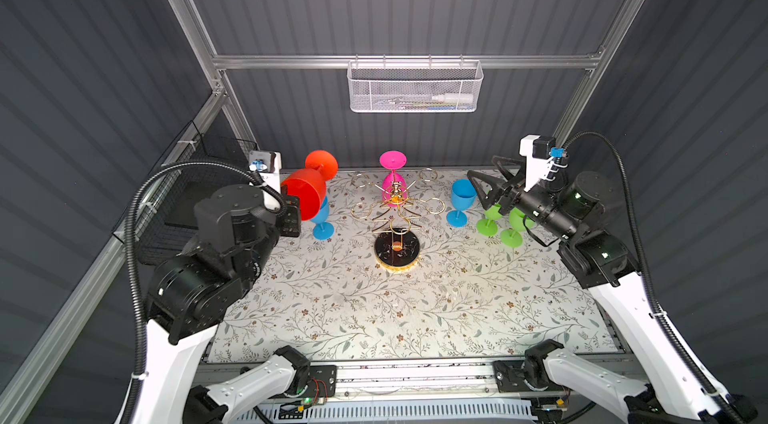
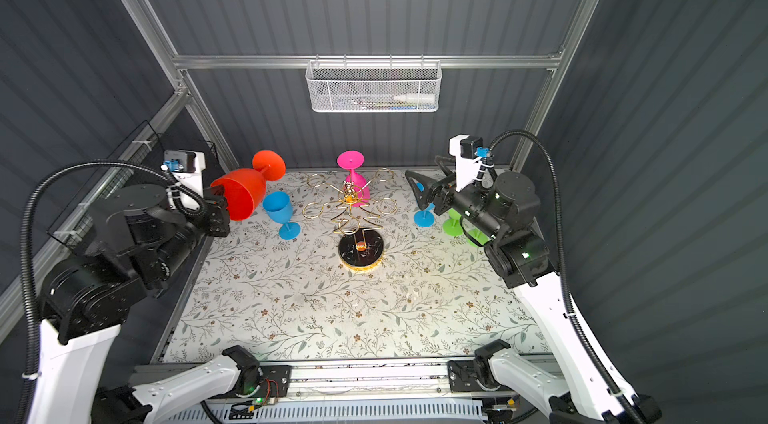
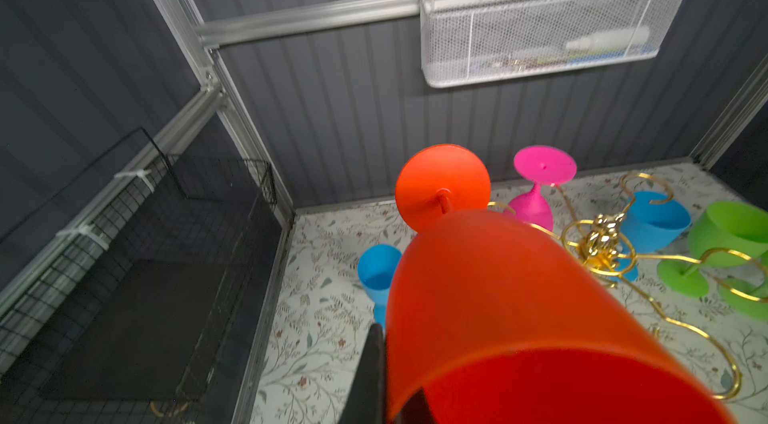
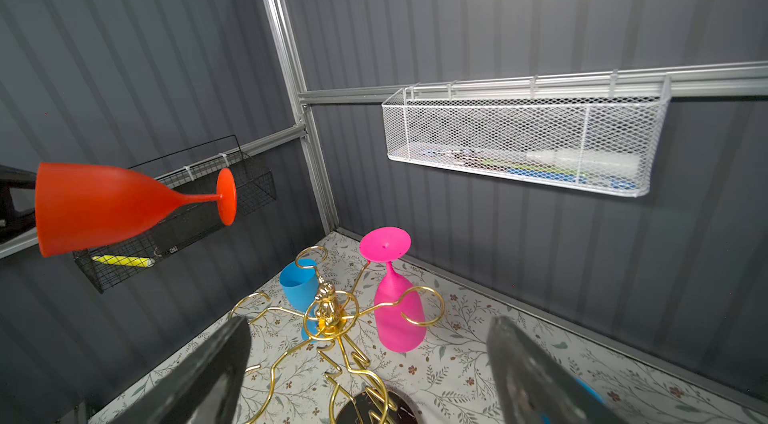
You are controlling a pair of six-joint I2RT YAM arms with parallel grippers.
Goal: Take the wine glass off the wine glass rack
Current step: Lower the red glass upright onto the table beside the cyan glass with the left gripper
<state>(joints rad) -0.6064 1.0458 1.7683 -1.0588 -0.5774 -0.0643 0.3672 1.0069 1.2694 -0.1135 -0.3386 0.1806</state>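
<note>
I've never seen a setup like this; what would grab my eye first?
The red glass, held sideways in the air by the left pincer, on the left. Next the pink glass hanging upside down on the gold rack, mid-table, with the right pincer open to its right.

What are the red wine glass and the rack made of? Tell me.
The red wine glass looks like plastic: matte, opaque, no glassy sparkle. The wine glass rack seems metal wire, polished gold, glinting along its loops; its base looks like glossy black marbled stone or imitation, gold-rimmed.
</note>
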